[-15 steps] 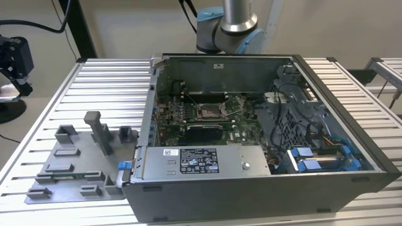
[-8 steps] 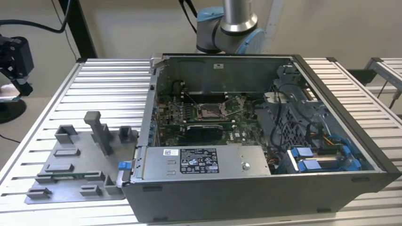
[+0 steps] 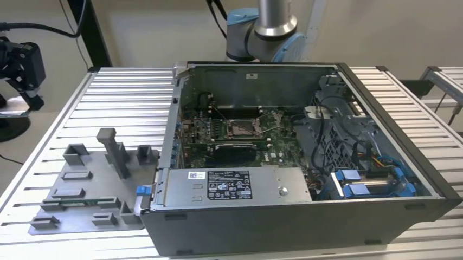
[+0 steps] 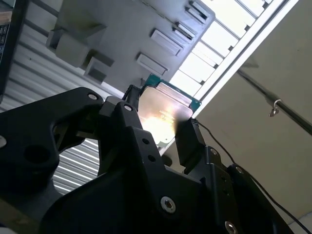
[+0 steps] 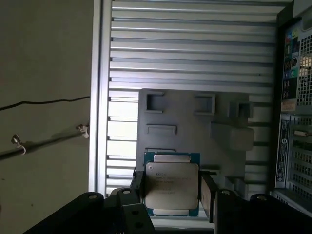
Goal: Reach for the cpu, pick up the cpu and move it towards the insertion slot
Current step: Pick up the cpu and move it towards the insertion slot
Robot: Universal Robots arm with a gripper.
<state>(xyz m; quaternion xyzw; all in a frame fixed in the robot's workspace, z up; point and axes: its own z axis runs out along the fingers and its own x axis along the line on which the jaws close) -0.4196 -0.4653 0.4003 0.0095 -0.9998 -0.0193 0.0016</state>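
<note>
the arm (image 3: pixel 269 24) is a silver metal tube running into rounded grey joint housings (image 3: pixel 255 40) with pale blue end caps (image 3: pixel 241 17), and a black cable (image 3: pixel 214 10) hangs behind it. the tool (image 4: pixel 158 119) is matte black all over, built of chunky angular plates with bevelled edges. small silvery screw heads (image 4: pixel 168 204) and round holes dot its faces. its two fingers (image 4: pixel 189 144) are flat black slabs.

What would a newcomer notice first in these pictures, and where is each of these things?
First, in the first wrist view, the small flat square silvery cpu is held in the black gripper, over the grey plastic fixture plate. Next, in the exterior view, the large open dark grey computer case takes up the middle, with the shiny metal-framed insertion slot on its green motherboard.
</note>
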